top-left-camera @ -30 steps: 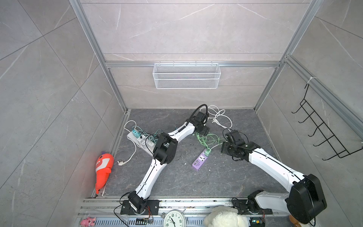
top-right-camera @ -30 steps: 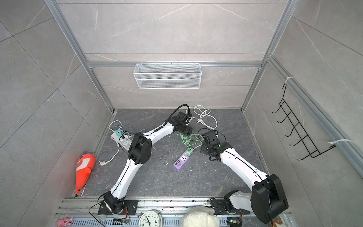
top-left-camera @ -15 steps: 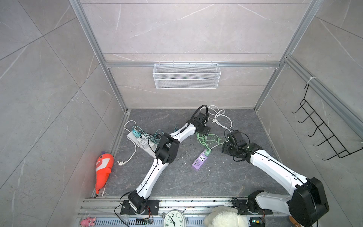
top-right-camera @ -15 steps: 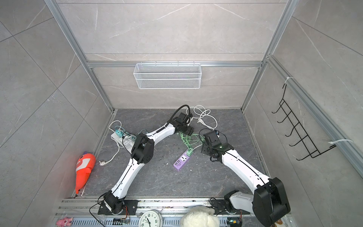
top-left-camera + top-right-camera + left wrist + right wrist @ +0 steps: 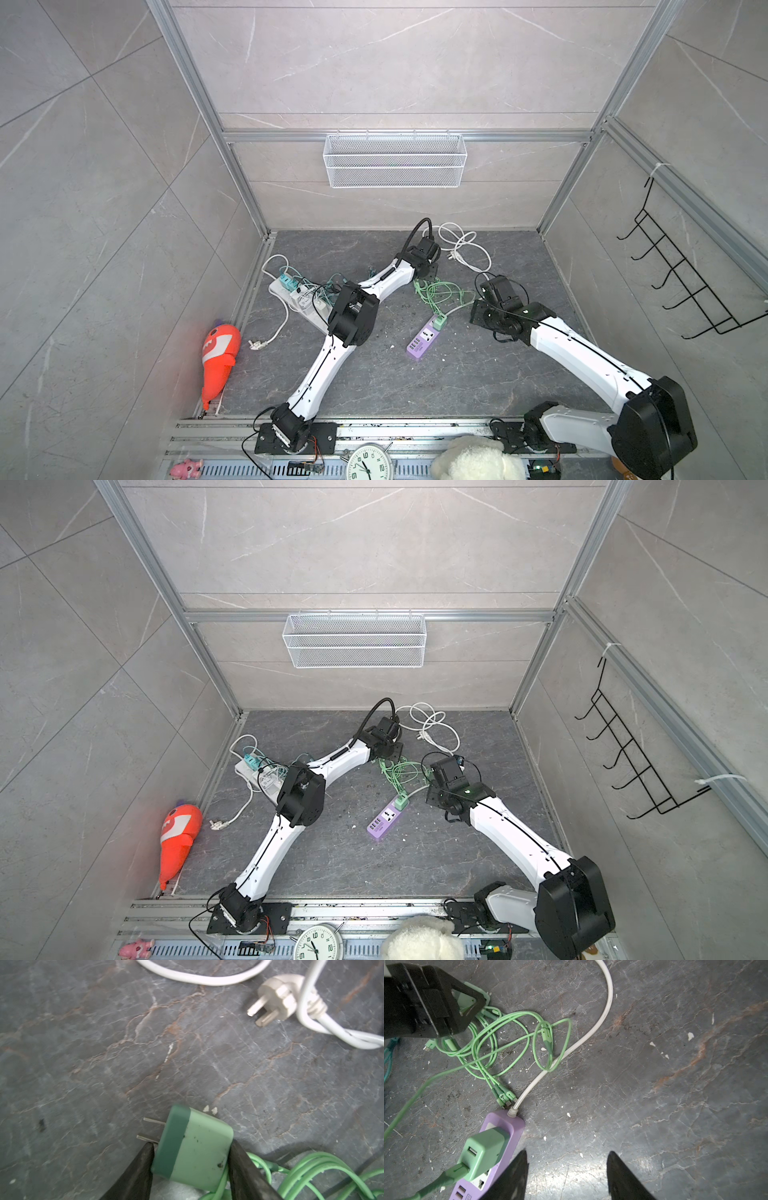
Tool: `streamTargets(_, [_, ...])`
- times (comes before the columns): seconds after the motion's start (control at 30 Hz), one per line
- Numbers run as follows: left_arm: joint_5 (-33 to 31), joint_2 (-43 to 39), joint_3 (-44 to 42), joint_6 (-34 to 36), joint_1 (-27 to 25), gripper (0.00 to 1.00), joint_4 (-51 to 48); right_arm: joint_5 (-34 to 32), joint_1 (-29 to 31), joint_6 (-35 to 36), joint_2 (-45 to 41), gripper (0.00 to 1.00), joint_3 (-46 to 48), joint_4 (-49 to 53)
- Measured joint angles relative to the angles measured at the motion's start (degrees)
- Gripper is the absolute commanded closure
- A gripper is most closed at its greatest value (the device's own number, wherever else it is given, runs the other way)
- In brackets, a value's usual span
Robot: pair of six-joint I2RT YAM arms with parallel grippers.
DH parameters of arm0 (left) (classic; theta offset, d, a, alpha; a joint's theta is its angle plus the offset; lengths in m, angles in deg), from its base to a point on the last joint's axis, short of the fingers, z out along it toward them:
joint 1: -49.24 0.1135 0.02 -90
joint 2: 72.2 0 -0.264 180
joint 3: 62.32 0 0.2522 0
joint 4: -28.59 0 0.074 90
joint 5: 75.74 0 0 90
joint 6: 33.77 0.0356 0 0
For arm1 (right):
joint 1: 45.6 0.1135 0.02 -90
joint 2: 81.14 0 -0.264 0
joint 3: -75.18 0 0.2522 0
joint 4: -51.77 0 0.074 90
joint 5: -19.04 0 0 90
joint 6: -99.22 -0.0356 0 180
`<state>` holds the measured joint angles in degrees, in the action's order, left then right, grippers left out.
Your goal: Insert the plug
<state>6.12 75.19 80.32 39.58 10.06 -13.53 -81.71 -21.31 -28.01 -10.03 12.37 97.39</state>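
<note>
the left gripper (image 5: pixel 191 1144) is clenched on the green charger plug (image 5: pixel 195 1130), which lies on its side on the grey stone floor (image 5: pixel 187 1043), beside a tangle of green cable (image 5: pixel 311 1167). the hold runs end to end: 1 of the fingers (image 5: pixel 141 1167) bears on the pronged face, just beside the lower of the 2 prongs (image 5: pixel 153 1121), and the other bears on the rear. a loose white plug (image 5: pixel 276 999) lies well apart.

the purple power strip (image 5: pixel 417 347) sits between the 2 arms, away from this plug. a second green charger (image 5: pixel 485 1153) already fills the socket nearest the strip's cord. the open socket (image 5: pixel 480 1184) next to it looks like the target. the right gripper (image 5: pixel 568 1153) is partly open with nothing in it, low over the floor just beside the strip.

to do this well, i'd lift slowly so the cable loops pay out without snagging. i'd also check the finger on the pronged face – it could hit the strip before the prongs seat, so a re-grip across the flat sides may help. turn the prongs downward and square them to the slots. let the right gripper pin the strip – it looks light enough to skid – then press straight in.
</note>
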Motion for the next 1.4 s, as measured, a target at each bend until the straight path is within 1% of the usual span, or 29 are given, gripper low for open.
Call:
streamTargets(0.07, [-1.3, -1.8, -3.0, -2.2, 0.4, 0.58, 0.2, 0.7, 0.0, 0.1, 0.0, 0.39, 0.0, 0.0])
streamTargets(0.13, [-2.8, -5.0, -8.1, -4.7, 1.0, 0.58, 1.0, 1.5, 0.0, 0.8, 0.0, 0.39, 0.0, 0.0])
streamTargets(0.23, [-5.5, -11.0, -17.7, -9.2, 2.2, 0.56, 1.7, 3.7, 0.0, 2.5, 0.8, 0.41, 0.0, -0.1])
streamTargets(0.3, [-6.9, -15.5, -24.9, -12.9, 2.8, 0.59, 1.9, 5.7, 0.0, 3.8, 2.7, 0.43, -0.1, -0.2])
streamTargets(0.33, [-7.3, -17.6, -27.9, -14.7, 3.1, 0.58, 1.9, 6.4, 0.0, 4.1, 3.7, 0.43, -0.1, -0.4])
streamTargets(0.43, [-8.2, -22.2, -34.7, -20.1, 3.9, 0.57, 1.9, 8.8, 0.0, 5.3, 5.9, 0.43, -0.1, -1.0])
streamTargets(0.57, [-7.4, -25.4, -39.5, -26.0, 4.2, 0.48, 2.1, 10.6, 0.0, 6.1, 6.4, 0.43, -0.1, -2.0])
streamTargets(0.67, [-6.0, -26.4, -41.0, -28.5, 4.2, 0.43, 2.8, 11.2, 0.0, 6.7, 6.4, 0.43, -0.3, -2.2])
streamTargets(0.77, [-4.7, -27.6, -43.2, -30.1, 4.2, 0.33, 4.1, 11.5, 0.0, 6.9, 6.4, 0.43, -0.3, -2.2])
streamTargets(0.9, [-3.5, -30.8, -47.1, -30.4, 4.2, 0.25, 4.4, 11.6, 0.0, 7.1, 6.4, 0.43, -0.3, -2.2])
streamTargets(1.0, [-3.2, -33.5, -48.6, -29.2, 4.2, 0.19, 3.6, 11.6, 0.0, 7.1, 6.4, 0.43, -0.3, -2.2])
streamTargets(1.07, [-3.1, -35.3, -48.7, -27.5, 4.2, 0.18, 2.5, 11.6, 0.0, 7.1, 6.4, 0.43, -0.4, -2.1])
streamTargets(1.13, [-3.1, -37.5, -48.6, -24.3, 4.1, 0.17, 1.2, 11.6, 0.0, 7.1, 6.4, 0.43, -0.4, -2.2])
streamTargets(1.23, [-3.8, -40.0, -46.6, -16.2, 4.1, 0.16, -3.0, 11.6, 0.0, 7.1, 6.3, 0.43, -0.4, -2.1])
streamTargets(1.33, [-4.1, -42.0, -44.7, -3.4, 4.0, 0.18, -5.6, 11.6, 0.0, 7.1, 5.8, 0.43, -0.4, -2.1])
streamTargets(1.4, [-4.3, -44.1, -45.8, 7.0, 3.9, 0.20, -6.6, 11.6, 0.0, 7.1, 5.0, 0.43, -0.4, -2.1])
